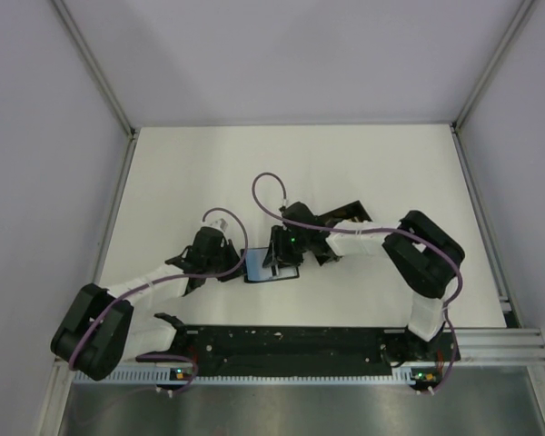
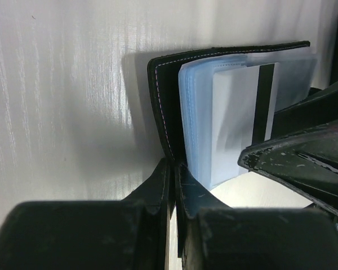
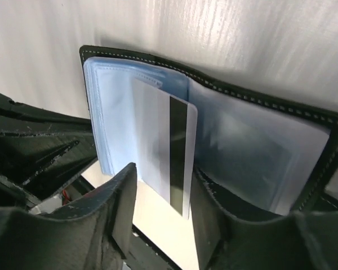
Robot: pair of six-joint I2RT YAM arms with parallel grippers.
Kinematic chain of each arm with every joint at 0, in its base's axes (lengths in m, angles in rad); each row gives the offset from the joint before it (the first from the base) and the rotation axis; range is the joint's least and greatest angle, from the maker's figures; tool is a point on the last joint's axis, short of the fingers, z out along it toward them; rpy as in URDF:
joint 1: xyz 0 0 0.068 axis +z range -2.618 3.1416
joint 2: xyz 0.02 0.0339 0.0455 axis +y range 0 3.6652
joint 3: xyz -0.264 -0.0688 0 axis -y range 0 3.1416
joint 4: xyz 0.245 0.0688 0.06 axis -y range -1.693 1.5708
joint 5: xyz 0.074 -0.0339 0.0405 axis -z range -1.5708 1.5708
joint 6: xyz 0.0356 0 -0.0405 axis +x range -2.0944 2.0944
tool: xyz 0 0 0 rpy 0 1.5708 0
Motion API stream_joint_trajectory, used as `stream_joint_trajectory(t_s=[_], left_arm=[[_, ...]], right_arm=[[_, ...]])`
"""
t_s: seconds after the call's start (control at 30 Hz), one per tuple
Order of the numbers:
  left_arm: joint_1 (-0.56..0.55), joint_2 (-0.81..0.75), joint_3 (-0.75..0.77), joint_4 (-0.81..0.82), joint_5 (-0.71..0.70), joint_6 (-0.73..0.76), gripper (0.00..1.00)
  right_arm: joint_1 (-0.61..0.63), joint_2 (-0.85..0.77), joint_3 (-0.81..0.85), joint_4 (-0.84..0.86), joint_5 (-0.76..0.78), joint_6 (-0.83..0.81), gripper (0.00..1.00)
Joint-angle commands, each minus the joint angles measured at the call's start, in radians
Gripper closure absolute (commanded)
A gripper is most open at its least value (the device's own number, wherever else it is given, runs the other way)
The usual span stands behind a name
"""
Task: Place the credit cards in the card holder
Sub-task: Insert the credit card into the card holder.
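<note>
The card holder lies open on the white table, a black stitched case with clear blue sleeves. My left gripper is shut on the edge of its black cover, pinched between the fingertips in the left wrist view. A white credit card with a black stripe stands partly inside a sleeve; it also shows in the left wrist view. My right gripper is open, its fingers either side of the card's lower end, directly over the holder in the top view.
A black open object lies behind the right forearm. The rail with the arm bases runs along the near edge. Frame posts border the table on both sides.
</note>
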Motion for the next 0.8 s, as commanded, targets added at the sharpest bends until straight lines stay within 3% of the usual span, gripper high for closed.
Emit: stream_joint_trajectory(t_s=[0.0, 0.17, 0.77], left_arm=[[-0.004, 0.018, -0.005, -0.008, -0.026, 0.009, 1.00], [-0.004, 0.018, -0.002, -0.006, -0.021, 0.012, 1.00], [-0.004, 0.021, 0.001, 0.010, 0.002, 0.016, 1.00]], right_arm=[[-0.001, -0.081, 0.014, -0.174, 0.161, -0.085, 0.55], [-0.001, -0.094, 0.038, -0.176, 0.148, -0.127, 0.49], [0.067, 0.024, 0.175, -0.116, -0.036, -0.170, 0.53]])
